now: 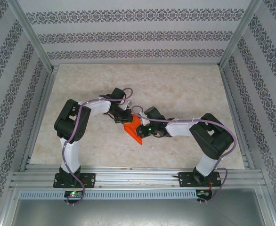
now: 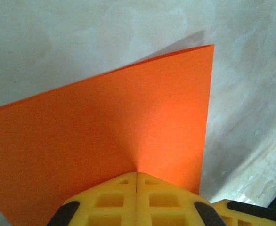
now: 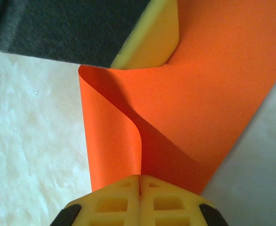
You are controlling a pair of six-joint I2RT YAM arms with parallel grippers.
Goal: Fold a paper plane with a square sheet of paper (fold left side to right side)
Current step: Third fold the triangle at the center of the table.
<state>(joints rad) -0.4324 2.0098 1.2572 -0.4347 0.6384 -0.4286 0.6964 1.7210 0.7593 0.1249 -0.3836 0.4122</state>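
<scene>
The left gripper (image 2: 136,175) and right gripper (image 3: 140,179) each pinch tight on the curled square sheet of paper (image 1: 132,128) over the middle of the pale marbled worktop (image 1: 185,89), between patterned walls (image 1: 128,35).

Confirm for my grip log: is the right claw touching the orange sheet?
Touching. The right wrist view shows the right claw shut on the square sheet of paper, its curled edge pinched where the yellow jaws meet.
</scene>
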